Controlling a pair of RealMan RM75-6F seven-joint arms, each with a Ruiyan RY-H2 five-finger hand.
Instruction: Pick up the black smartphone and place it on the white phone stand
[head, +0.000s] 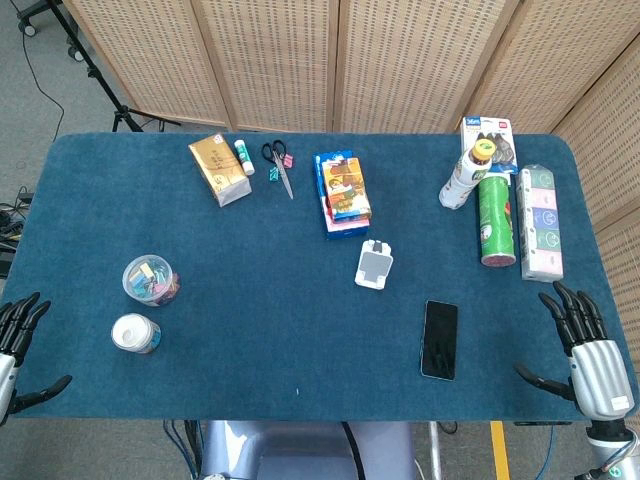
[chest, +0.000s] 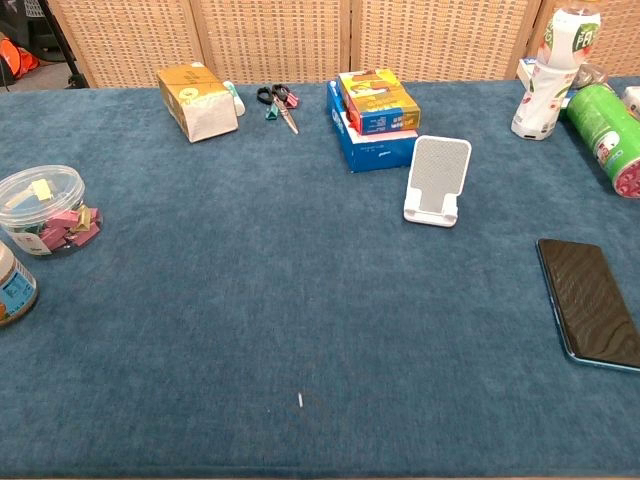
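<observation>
Your left hand (head: 18, 345) and right hand (head: 585, 350) sit empty, fingers spread, at the table (head: 300, 330) edges; black smartphone (head: 440, 339) lies flat near the right hand, apart from the white phone stand (head: 375, 264).

Right hand (head: 585, 352): silver-grey metallic palm and back; fingers black with silver segments near the base; thumb black.
Right wrist: grey cylindrical cuff beneath the palm, dark fitting below it.
Left hand (head: 18, 345): black slender fingers and black thumb; sliver of pale grey palm at the frame's edge.
Chest view: neither hand shows.
</observation>
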